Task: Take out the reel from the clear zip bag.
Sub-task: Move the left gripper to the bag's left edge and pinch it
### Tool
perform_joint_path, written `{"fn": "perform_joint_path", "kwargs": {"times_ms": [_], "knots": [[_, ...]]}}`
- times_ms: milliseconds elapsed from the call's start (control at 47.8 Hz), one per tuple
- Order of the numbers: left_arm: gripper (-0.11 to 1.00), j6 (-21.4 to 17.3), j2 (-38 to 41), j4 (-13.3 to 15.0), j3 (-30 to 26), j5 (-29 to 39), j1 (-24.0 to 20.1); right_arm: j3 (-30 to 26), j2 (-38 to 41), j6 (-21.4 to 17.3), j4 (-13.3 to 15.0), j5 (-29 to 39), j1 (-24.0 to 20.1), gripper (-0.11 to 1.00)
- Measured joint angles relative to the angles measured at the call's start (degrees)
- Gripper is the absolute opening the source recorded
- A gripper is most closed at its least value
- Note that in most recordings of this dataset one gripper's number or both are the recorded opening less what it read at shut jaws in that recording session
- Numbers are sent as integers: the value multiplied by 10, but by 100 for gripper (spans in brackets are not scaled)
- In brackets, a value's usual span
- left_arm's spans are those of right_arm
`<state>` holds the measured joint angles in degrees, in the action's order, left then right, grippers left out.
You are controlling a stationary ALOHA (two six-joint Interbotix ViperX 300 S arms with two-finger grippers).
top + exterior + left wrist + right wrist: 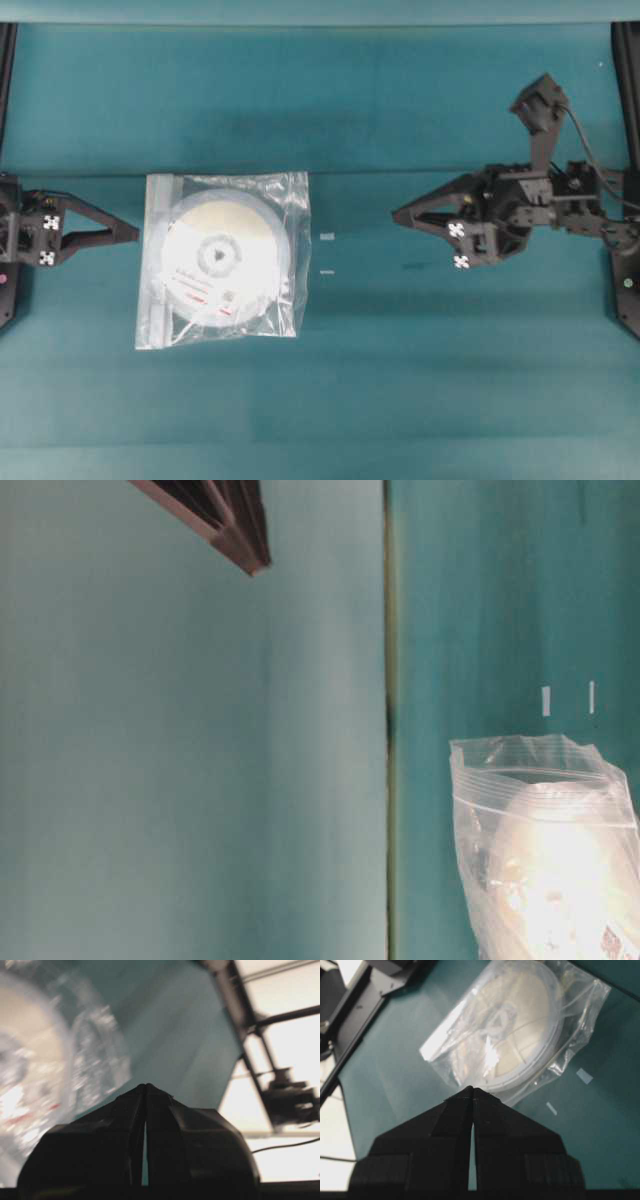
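The clear zip bag (222,259) lies flat on the teal table, left of centre, with the reel (218,257) inside it, label side up. The white zip strip runs along the bag's left edge. My left gripper (135,233) is shut just left of the bag, its tip a little short of that edge. Well to the right of the bag, my right gripper (395,213) is shut and empty, pointing toward it. In the right wrist view the bag (520,1025) with the reel (515,1020) lies ahead of the shut tip (472,1088). The left wrist view shows the bag (60,1060) blurred beyond the shut tip (146,1085).
Two small pale tape marks (327,237) (326,272) sit on the table just right of the bag. Black arm frames stand at both side edges. The table-level view shows the bag's end (545,850) and a dark seam (388,720).
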<state>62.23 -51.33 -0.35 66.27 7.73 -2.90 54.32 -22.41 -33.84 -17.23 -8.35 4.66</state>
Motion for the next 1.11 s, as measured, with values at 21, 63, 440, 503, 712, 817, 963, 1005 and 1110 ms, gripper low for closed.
{"fn": "perform_joint_path", "kwargs": {"times_ms": [21, 63, 440, 503, 712, 817, 963, 1005, 1110], "knots": [[-1, 1, -1, 1, 2, 1, 0, -3, 4, 0, -2, 0, 0, 5], [-1, 1, -2, 0, 8, 4, 0, -9, 11, 0, -6, 0, 3, 8], [41, 7, 26, 0, 29, 40, -3, -15, 24, 0, -12, -4, 29, 66], [61, 7, 33, 0, 39, 51, -11, -15, 28, -1, -17, -5, 30, 75], [97, 18, 58, 0, 51, 73, -24, -15, 55, 0, -40, -22, 31, 82], [93, 43, 76, 0, 57, 75, -25, -15, 62, 0, -42, -34, 31, 82], [95, 74, 121, 0, 76, 65, -31, -15, 64, 0, -42, -41, 31, 82], [95, 77, 132, 0, 79, 53, -31, -15, 64, 0, -43, -41, 31, 82], [95, 83, 156, 0, 90, 10, -31, -15, 64, 0, -42, -40, 31, 82]]}}
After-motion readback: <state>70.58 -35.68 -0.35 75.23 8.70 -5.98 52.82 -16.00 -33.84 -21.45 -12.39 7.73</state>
